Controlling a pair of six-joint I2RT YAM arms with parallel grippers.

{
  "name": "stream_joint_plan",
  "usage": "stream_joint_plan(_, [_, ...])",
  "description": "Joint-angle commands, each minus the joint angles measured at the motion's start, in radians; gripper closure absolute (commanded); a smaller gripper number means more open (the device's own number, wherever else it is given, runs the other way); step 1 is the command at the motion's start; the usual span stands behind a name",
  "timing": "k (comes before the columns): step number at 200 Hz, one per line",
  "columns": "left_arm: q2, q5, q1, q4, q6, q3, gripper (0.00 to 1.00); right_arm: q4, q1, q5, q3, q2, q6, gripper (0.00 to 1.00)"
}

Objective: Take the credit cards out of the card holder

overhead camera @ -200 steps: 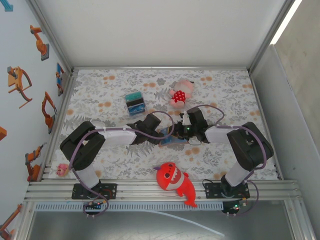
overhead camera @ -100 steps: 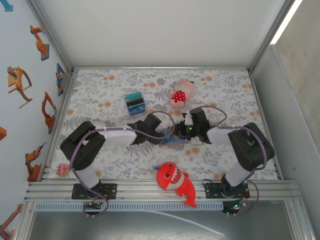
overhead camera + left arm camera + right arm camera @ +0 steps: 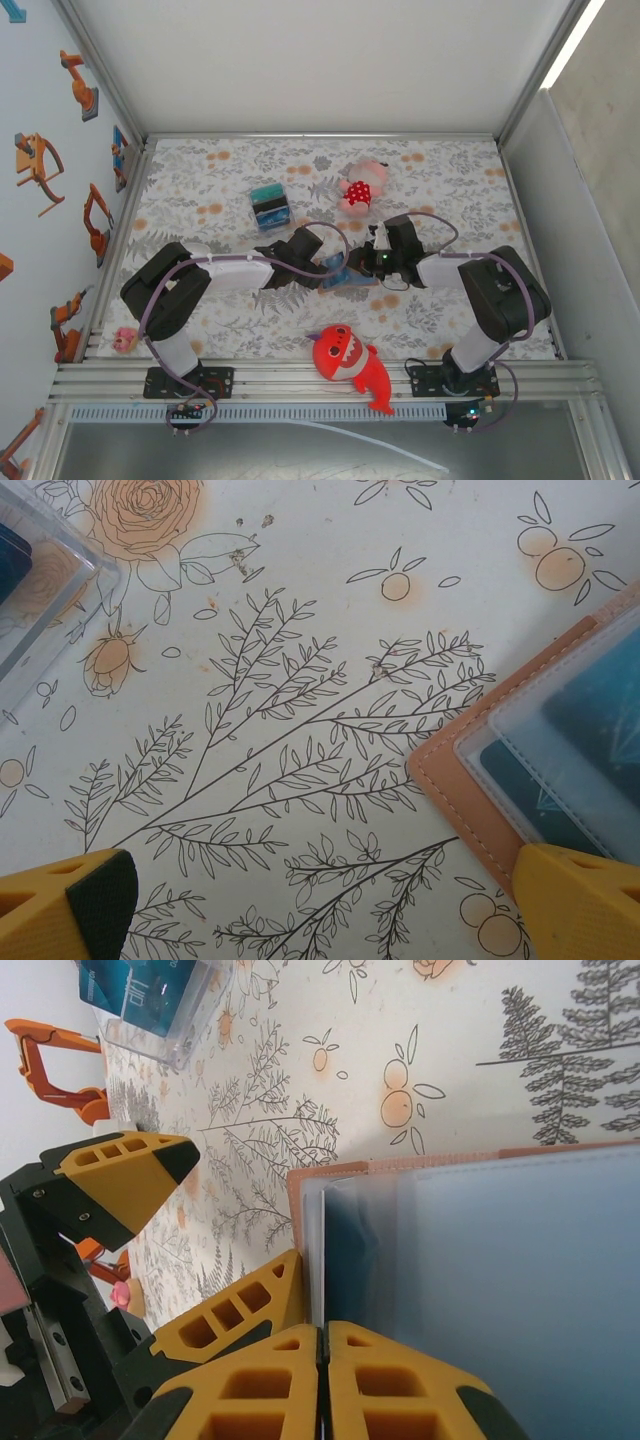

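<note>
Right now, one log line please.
left gripper: open at tan leather card holder | right gripper: shut at its clear sleeve | teal cards: inside

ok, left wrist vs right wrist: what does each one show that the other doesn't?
Left wrist: stitching along the card holder edge, and teal credit cards with crisp outlines under the clear sleeve.
Right wrist: the right pincer shut at the sleeve's edge, an orange wall sticker, a small pink toy.
Both: the card holder, the floral tablecloth, the clear box, and the left pincer open wide.
</note>
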Motion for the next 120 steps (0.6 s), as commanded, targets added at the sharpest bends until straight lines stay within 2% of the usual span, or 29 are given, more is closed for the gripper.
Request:
stream_joint_plan(1, [0.032,-0.021,-0.005,-0.088,0.007,-0.002,0.03,-0.022,-0.01,-0.004,0.001,-0.031,-0.033,0.93])
stream_joint_plan(64, [0.015,-0.029,-0.005,-0.094,0.005,-0.009,0.03,-0.254,-0.01,0.095,0.052,-0.097,-0.162,0.96])
stream_joint_plan(120, [-0.02,-0.044,-0.005,-0.101,0.006,-0.01,0.03,-0.357,-0.01,0.128,0.093,-0.132,-0.219,0.96])
